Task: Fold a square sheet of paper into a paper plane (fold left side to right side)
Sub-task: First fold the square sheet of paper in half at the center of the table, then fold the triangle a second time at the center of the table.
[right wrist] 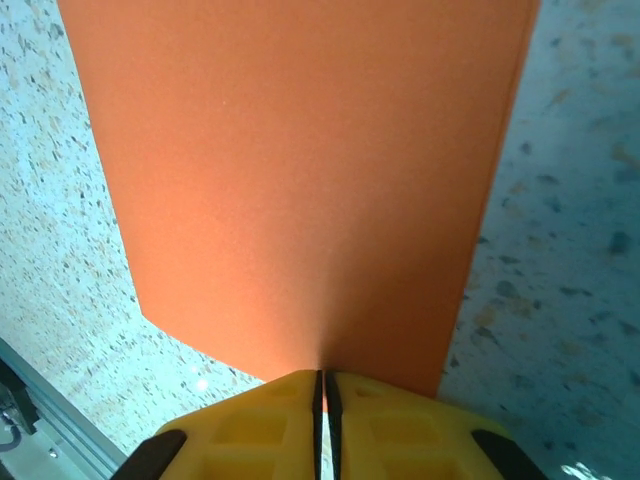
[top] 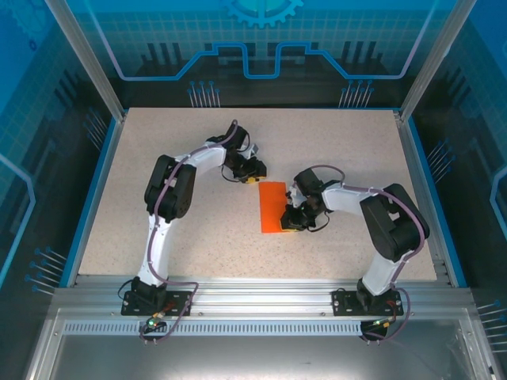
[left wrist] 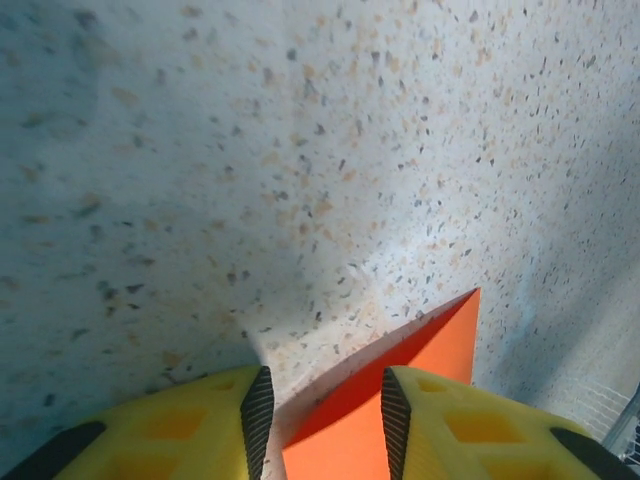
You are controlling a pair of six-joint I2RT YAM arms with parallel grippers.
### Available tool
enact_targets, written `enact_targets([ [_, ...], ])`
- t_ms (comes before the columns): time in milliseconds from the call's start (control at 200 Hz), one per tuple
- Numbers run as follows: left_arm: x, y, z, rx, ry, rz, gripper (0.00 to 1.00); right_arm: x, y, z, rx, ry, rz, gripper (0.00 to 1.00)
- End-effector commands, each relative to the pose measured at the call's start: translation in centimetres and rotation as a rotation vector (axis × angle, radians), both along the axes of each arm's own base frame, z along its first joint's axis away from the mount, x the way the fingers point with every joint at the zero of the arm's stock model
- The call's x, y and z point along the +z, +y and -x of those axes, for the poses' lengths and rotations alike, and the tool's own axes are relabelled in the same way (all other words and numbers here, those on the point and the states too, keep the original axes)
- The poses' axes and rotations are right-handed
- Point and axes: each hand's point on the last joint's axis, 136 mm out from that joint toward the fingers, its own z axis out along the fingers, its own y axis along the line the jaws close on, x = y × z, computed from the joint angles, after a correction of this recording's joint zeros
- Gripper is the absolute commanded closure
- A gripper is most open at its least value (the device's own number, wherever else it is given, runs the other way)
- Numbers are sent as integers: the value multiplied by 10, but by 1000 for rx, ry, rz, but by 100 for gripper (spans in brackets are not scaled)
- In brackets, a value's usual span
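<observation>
Closest to the lens in the right wrist view, two chunky yellow fingers (right wrist: 250, 425) with moulded square recesses are seen at the bottom of the frame. They're pressed together so that only a hairline slit is left. So the right end effector (right wrist: 322, 385) is basically closed, and the near edge of the square sheet of paper (right wrist: 300, 180) is pinched in it. A faint soft shading fans up from the pinch point. The paper is smooth, matte and bright orange-red, with crisp straight edges. A slightly darker narrow band can be made out along its right side.

In the left wrist view, the left end effector (left wrist: 323, 405) is found at bottom centre, jaws parted by a clear gap, with black ribbed pads (left wrist: 258, 415) facing each other. Nothing is gripped there. A sharp pointed corner of the sheet is seen between and beyond the fingertips, aimed toward the upper right over the bench (left wrist: 300, 150). Whether that corner lies fully flat can't be told.

From the top view, the sheet (top: 273, 207) is shown as a tall narrow rectangle just right of centre on the speckled beige, stone-look bench (top: 348, 142). The left end effector (top: 252, 179) is moving at its upper left corner. The right one (top: 291, 223) is at its lower right edge.
</observation>
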Motion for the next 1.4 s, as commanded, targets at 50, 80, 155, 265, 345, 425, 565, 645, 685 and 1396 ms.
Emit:
enact_targets([
  [50,58,33,-15,39,-141,-52,57,46,-8,-17,6,-175,39,66],
  [80,64,36,-11,42,-150,-55,57,55,-11,-21,5,-211,47,62],
  [155,75,39,1,61,-164,-41,55,73,-19,-28,-2,-264,57,54],
  [265,79,42,30,98,-167,-19,54,82,-28,-35,-14,-284,36,47],
  [345,79,38,56,111,-169,-13,53,80,-31,-40,-26,-267,10,46],
  [425,76,28,84,91,-180,-28,53,77,-25,-44,-23,-247,-32,46],
  [565,70,13,126,35,-218,-102,52,71,-17,-63,-27,-255,-98,44],
  [645,68,12,140,42,-241,-128,51,66,-16,-78,-41,-263,-123,41],
  [685,67,8,146,43,-247,-115,50,63,-15,-84,-46,-263,-131,40],
  [1396,70,4,176,-36,-407,-199,46,31,10,-102,-56,-115,-297,56],
])
